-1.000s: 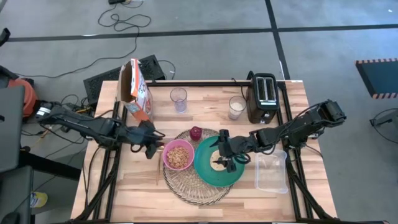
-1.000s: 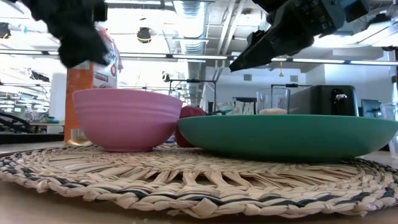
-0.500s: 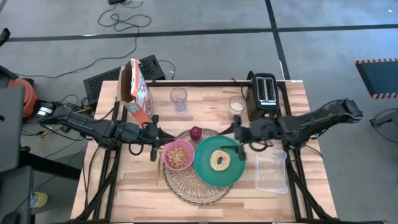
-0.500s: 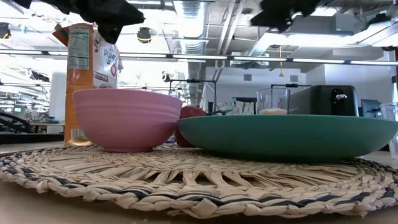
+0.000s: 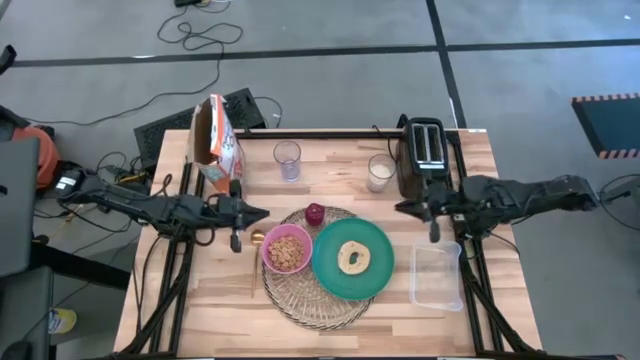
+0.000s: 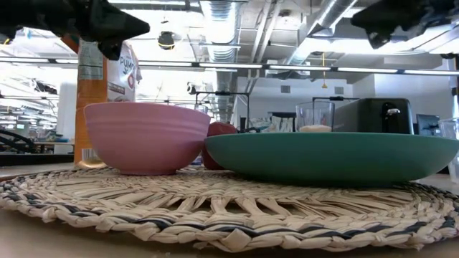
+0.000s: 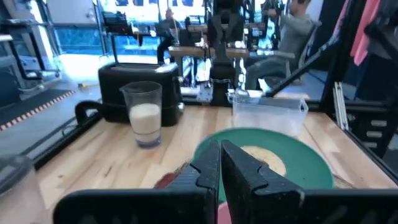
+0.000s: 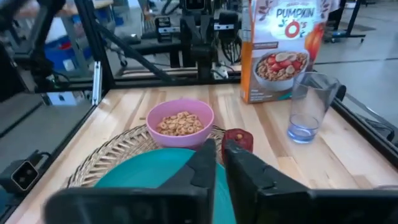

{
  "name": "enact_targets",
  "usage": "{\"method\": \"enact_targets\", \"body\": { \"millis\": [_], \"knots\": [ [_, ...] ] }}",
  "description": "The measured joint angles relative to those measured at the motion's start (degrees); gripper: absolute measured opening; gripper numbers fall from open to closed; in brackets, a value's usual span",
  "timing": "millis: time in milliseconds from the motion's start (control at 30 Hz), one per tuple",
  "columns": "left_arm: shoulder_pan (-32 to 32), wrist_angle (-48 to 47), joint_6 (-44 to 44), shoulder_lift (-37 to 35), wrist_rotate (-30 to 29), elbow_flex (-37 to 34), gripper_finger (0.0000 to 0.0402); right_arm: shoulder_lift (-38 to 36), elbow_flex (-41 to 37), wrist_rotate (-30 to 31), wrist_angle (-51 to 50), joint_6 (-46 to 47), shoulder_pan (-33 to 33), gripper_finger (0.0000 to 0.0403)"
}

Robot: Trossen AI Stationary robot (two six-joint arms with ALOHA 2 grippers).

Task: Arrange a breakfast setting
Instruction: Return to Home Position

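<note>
The round wicker mat [image 5: 305,300] lies at the table's middle. On it stand the pink bowl [image 5: 286,249], which holds cereal, and the teal plate [image 5: 378,272]. The bread ring [image 5: 353,257] lies flat on the plate. The dark-red fruit [image 5: 315,213] sits at the mat's far edge. The gold spoon [image 5: 256,239] lies on the table left of the bowl. My left gripper [image 5: 256,212] is shut and empty, above the table left of the fruit. My right gripper [image 5: 401,207] is shut and empty, right of the plate's far side.
A cereal box [image 5: 215,145] stands at the far left. An empty glass [image 5: 287,158], a glass of milk [image 5: 380,172] and the black toaster [image 5: 423,155] stand along the far edge. The clear tub [image 5: 437,275] lies right of the plate.
My right gripper has drawn back from over the bread ring toward the table's right edge and risen; the ring stays flat on the plate. My left gripper has moved up and toward the far edge, away from the bowl.
</note>
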Motion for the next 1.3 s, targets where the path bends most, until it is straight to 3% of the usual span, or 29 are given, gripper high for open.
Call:
{"method": "enact_targets", "body": {
  "millis": [233,567,800,1067,1300],
  "knots": [
    [0.6,-0.2,-0.4,-7.1,-0.1,-4.1,0.0000,-13.1,-5.1,-1.4,-4.0,2.8,-2.8,0.0025],
    [0.6,-0.2,-2.5,-15.0,-1.5,-10.1,0.0000,-28.6,-11.6,-1.4,-7.6,5.8,-3.0,0.0041],
    [0.6,-0.2,-4.5,-19.4,-1.8,-14.3,0.0000,-30.1,-12.5,-0.3,-4.3,6.0,-3.0,0.0026],
    [0.6,-2.9,-5.9,-24.9,-5.0,-17.5,0.0000,-29.8,-24.0,0.4,11.8,4.8,-3.0,0.0036],
    [0.6,-8.2,-5.1,-31.8,-2.3,-17.5,0.0000,-29.8,-29.0,2.2,13.0,9.3,-3.0,0.0029]
  ]
}}
